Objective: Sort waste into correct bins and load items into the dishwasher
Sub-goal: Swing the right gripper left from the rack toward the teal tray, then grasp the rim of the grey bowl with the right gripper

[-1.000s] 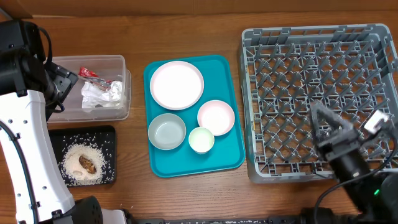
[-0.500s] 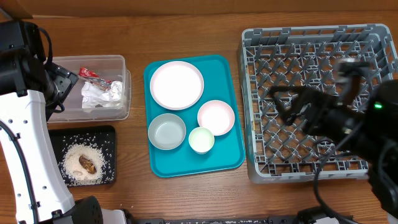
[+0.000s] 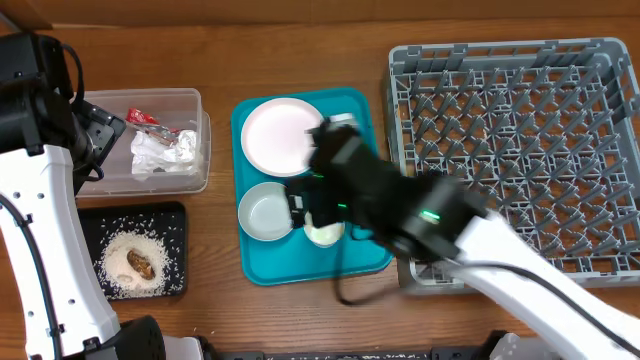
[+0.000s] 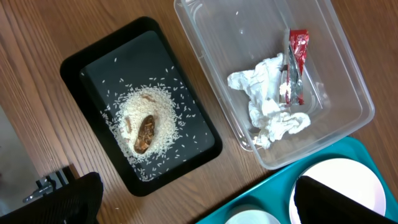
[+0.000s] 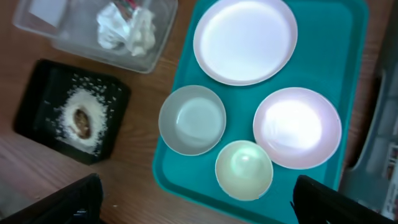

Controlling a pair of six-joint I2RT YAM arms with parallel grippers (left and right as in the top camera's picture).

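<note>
The right hand hangs over the teal tray. Its two dark fingers stand wide apart at the bottom corners of its own camera view, with nothing between them. From overhead the arm is a blur across the tray's middle.

Four dishes sit on the teal tray. The white plate is at the far end. Nearer the front are the grey bowl and the pink bowl, side by side, with the small cup just in front of the gap between them. From overhead the arm covers the pink bowl and part of the cup.

The grey rack stands on the desk just beside the teal tray, on its right.

The left hand is held above the left side of the desk, fingers likewise spread and gripping nothing. Below it is the clear tub, holding the crumpled napkin with the red wrapper lying against it. Just beside the tub is the black tray, with a heap of rice (stray grains scattered around it) and the brown lump resting on the heap.
</note>
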